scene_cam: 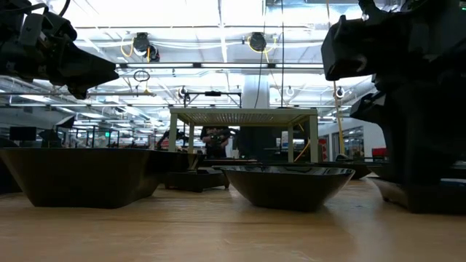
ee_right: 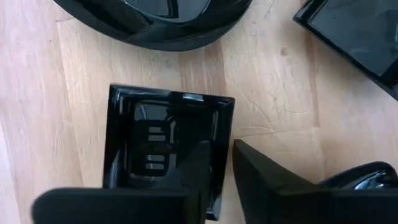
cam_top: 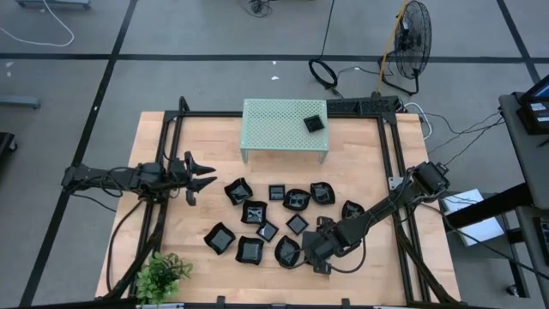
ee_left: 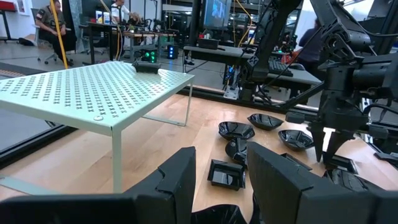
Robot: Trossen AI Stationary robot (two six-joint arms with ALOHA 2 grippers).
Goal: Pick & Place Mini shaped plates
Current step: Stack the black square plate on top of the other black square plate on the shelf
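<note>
wooden table [cam_top: 184, 215], right gripper [ee_right: 222, 163] astride square plate [ee_right: 137, 124] rim

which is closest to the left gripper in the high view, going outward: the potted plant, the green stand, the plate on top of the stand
From the left gripper, at the table's left side:
1. Green perforated stand, at the table's far edge; its near left corner comes closest.
2. Potted plant, at the near left corner of the table.
3. Black plate on the stand, toward the stand's right end.

Crowded plates [cam_top: 274, 221] leave open tabletop [cam_top: 180, 137] beside the stand [cam_top: 274, 126].
</note>
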